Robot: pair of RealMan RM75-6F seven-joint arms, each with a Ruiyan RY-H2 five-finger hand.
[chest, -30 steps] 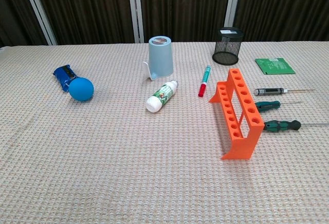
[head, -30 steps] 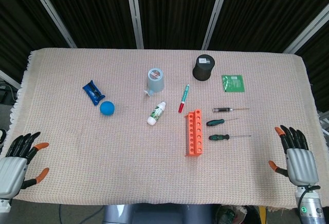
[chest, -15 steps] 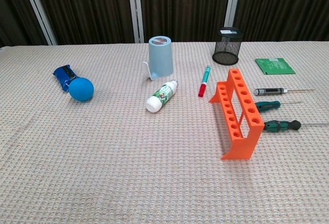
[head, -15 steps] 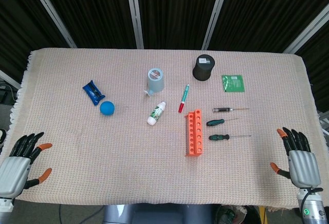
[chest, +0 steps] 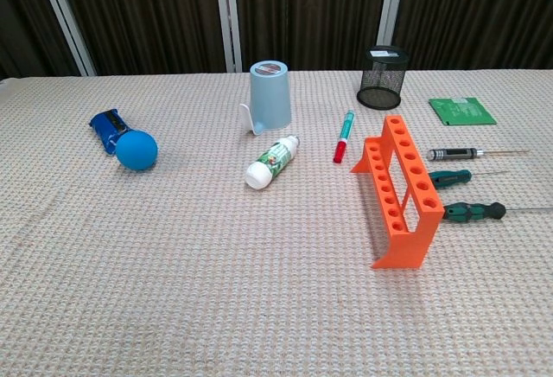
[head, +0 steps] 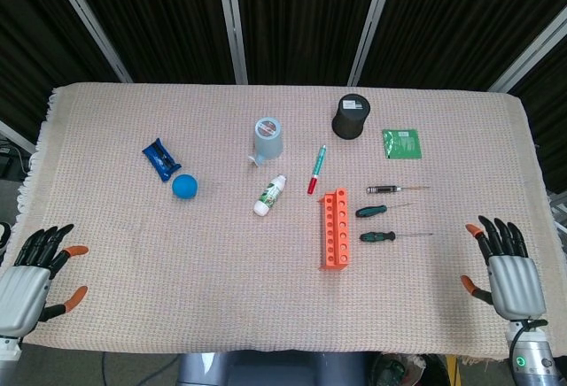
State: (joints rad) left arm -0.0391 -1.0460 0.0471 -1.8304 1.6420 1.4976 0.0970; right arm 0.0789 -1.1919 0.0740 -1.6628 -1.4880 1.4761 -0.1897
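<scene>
A woven beige table cloth (head: pixel 177 306) covers the whole table. At its near corners sit the two hands, seen only in the head view: the left hand (head: pixel 31 280) at the near left edge and the right hand (head: pixel 505 271) at the near right edge, each with fingers spread apart and holding nothing.

Nearest the right hand lie three screwdrivers: a green-handled screwdriver (head: pixel 379 236), a second green screwdriver (head: pixel 370 212) just behind it, and a thin black screwdriver (head: pixel 384 189) furthest back; all are well apart from the hand.

Beside them stands the orange tube rack (head: pixel 334 227). Further back are a grey-blue cup (head: pixel 267 139), upside down as far as the view tells, and a black mesh pot (head: pixel 351 116). A green packet (head: pixel 401 142) lies to the right of the pot.

Smaller items: a blue ball (head: pixel 185 186) touching a blue wrapper (head: pixel 159 158), a white bottle (head: pixel 270 195), and a red-and-green marker (head: pixel 316 170).
</scene>
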